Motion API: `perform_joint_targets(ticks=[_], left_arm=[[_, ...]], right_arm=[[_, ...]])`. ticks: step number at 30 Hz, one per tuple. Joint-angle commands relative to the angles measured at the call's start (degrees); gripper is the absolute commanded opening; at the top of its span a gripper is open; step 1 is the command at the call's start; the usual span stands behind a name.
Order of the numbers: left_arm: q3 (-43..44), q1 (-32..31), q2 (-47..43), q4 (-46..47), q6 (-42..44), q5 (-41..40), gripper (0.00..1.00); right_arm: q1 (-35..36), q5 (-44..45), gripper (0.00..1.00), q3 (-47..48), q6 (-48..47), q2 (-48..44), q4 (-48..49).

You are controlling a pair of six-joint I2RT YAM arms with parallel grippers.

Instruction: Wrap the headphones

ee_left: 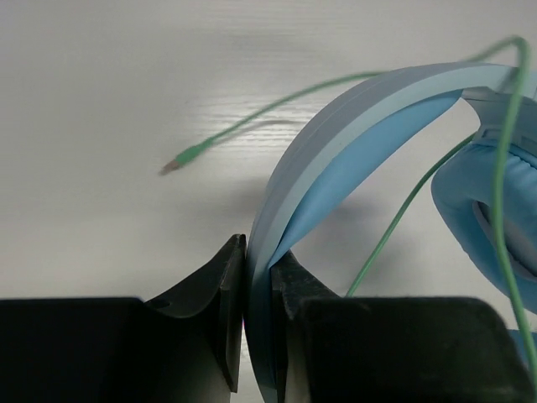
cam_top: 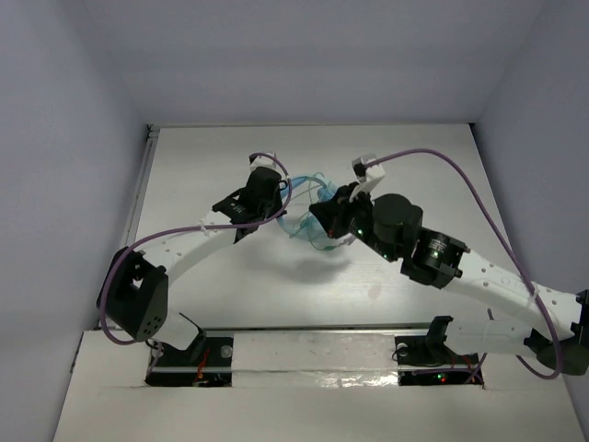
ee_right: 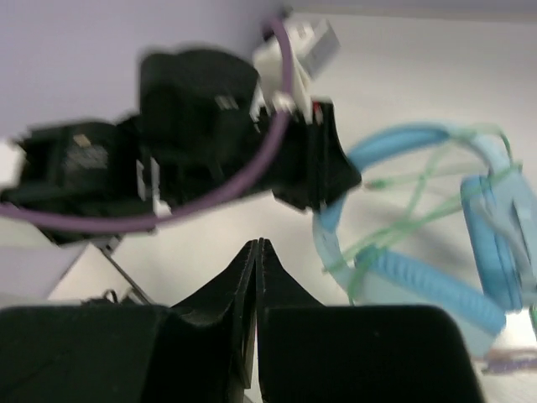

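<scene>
The light blue headphones hang above the table middle between my two grippers. My left gripper is shut on the curved headband, seen from above. An ear cup hangs at the right of the left wrist view. The thin green cable loops loosely around the headband and cup, and its plug dangles free over the table. My right gripper is shut with nothing visible between its jaws, just right of the headphones and close beside them from above.
White table enclosed by pale walls on three sides. Thick purple arm cables arc over the right and left arms. The left gripper body fills the upper left of the right wrist view.
</scene>
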Motion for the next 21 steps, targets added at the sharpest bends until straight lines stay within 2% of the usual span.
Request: perform_joint_targets(ticks=[1, 4, 7, 8, 11, 13, 15, 20, 21], left_arm=[[3.6, 0.4, -5.1, 1.1, 1.2, -0.5, 0.00], [2.9, -1.1, -6.5, 0.9, 1.8, -2.7, 0.00], [2.1, -1.6, -8.9, 1.7, 2.1, -4.2, 0.00], [1.5, -1.6, -9.6, 2.0, 2.2, -3.8, 0.00], [1.4, -1.6, -12.2, 1.9, 2.6, -3.0, 0.00], [1.5, -1.6, -14.5, 1.5, 3.0, -3.0, 0.00], [3.2, -2.2, -16.5, 0.8, 4.2, -3.1, 0.00], [9.2, -2.2, -19.6, -3.9, 7.1, -3.0, 0.00], [10.3, -2.2, -20.8, -5.0, 7.6, -3.0, 0.00]], right_arm=[[0.3, 0.9, 0.06, 9.2, -4.9, 5.4, -7.4], [0.3, 1.2, 0.20, 14.5, -5.5, 9.6, -10.2], [-1.4, 5.5, 0.21, 18.4, -5.1, 14.1, -12.2], [-5.0, 6.2, 0.22, 18.5, -4.9, 13.8, -11.7], [-12.0, -1.3, 0.23, 17.3, -4.4, 11.9, -9.1], [-16.3, -3.1, 0.23, 16.6, -5.8, 10.9, -8.0], [-19.2, -10.2, 0.23, 15.4, -6.7, 9.8, -4.6], [-27.6, -17.4, 0.23, 11.7, -5.2, 3.7, 1.0], [-30.0, -18.2, 0.17, 11.5, -5.3, 2.1, 1.3]])
